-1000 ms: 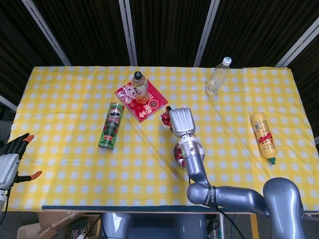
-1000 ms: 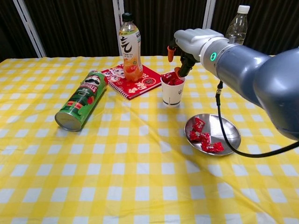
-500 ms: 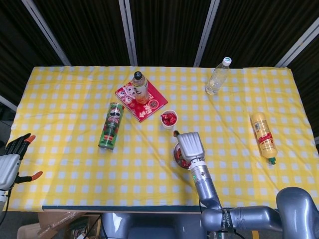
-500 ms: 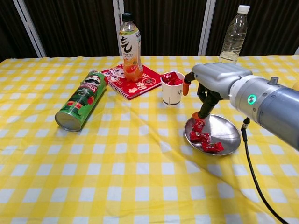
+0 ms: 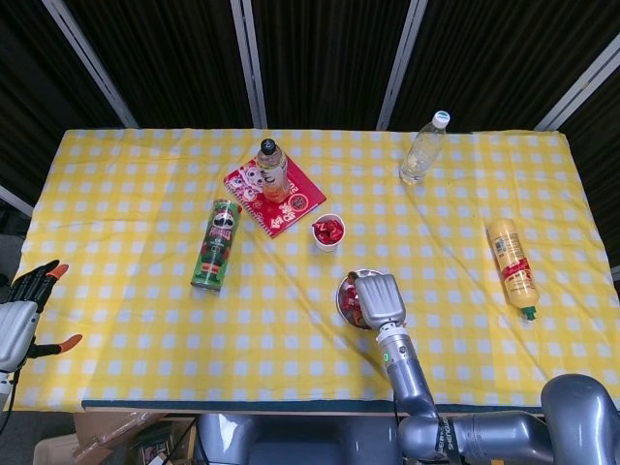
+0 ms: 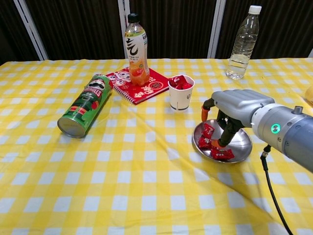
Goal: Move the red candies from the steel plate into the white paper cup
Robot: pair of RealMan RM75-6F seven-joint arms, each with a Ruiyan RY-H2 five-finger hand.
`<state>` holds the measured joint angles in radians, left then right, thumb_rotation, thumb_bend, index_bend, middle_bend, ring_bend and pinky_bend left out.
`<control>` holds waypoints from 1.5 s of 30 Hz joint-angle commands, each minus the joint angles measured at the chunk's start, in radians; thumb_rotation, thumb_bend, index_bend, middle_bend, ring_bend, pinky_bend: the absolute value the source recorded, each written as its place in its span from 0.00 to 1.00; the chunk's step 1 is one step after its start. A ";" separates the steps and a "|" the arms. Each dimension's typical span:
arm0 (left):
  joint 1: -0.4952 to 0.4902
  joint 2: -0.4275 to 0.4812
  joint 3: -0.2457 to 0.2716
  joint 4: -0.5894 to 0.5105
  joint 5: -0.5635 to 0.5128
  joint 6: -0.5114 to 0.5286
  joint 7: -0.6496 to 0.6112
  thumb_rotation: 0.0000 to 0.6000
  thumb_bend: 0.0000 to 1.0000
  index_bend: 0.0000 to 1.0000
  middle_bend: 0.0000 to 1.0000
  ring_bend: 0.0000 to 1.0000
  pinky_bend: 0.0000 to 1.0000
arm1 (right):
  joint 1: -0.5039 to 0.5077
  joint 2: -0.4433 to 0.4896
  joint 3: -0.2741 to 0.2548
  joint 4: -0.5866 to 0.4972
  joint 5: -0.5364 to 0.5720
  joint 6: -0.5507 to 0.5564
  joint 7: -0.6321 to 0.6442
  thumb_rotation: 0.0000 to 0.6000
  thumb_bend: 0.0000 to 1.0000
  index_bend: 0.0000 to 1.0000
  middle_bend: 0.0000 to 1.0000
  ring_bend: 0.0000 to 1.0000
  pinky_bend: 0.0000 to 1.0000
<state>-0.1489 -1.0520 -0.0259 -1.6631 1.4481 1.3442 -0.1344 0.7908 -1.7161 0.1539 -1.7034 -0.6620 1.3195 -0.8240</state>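
The steel plate point(image 6: 242, 142) lies right of centre and holds several red candies point(image 6: 207, 131). My right hand point(image 6: 235, 108) hovers over it, fingers pointing down, with a fingertip point(image 6: 223, 142) touching the plate among the candies and the thumb held apart; I see nothing gripped. From the head view, the right hand point(image 5: 380, 301) covers most of the plate point(image 5: 345, 293). The white paper cup point(image 6: 180, 98) stands just behind the plate with red candies inside, as the head view of the cup point(image 5: 327, 232) also shows. My left hand point(image 5: 19, 312) hangs off the table's left edge, fingers spread and empty.
A green chips can point(image 6: 85, 104) lies on its side at the left. An orange drink bottle point(image 6: 136, 49) stands on a red notebook point(image 6: 142, 85) behind the cup. A clear water bottle point(image 6: 241, 43) is at the back right, a yellow sauce bottle point(image 5: 512, 254) far right.
My right hand has moved from above the cup back toward me, over the plate, and lowered its fingers to the candies. The left hand has stayed put.
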 commanded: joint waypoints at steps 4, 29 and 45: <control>0.000 0.000 0.000 -0.002 0.002 0.002 0.000 1.00 0.03 0.00 0.00 0.00 0.00 | -0.013 0.005 -0.001 -0.020 0.002 0.006 -0.013 1.00 0.30 0.36 0.82 0.90 0.92; 0.000 0.002 -0.001 -0.009 -0.003 0.001 -0.003 1.00 0.03 0.00 0.00 0.00 0.00 | -0.037 0.012 0.004 -0.024 0.080 -0.013 -0.062 1.00 0.30 0.36 0.82 0.90 0.92; 0.000 0.003 -0.003 -0.014 -0.010 -0.002 -0.003 1.00 0.03 0.00 0.00 0.00 0.00 | -0.032 -0.001 0.018 0.027 0.119 -0.053 -0.063 1.00 0.32 0.45 0.82 0.90 0.92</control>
<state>-0.1488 -1.0493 -0.0291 -1.6766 1.4382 1.3429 -0.1373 0.7590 -1.7169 0.1724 -1.6777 -0.5440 1.2675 -0.8876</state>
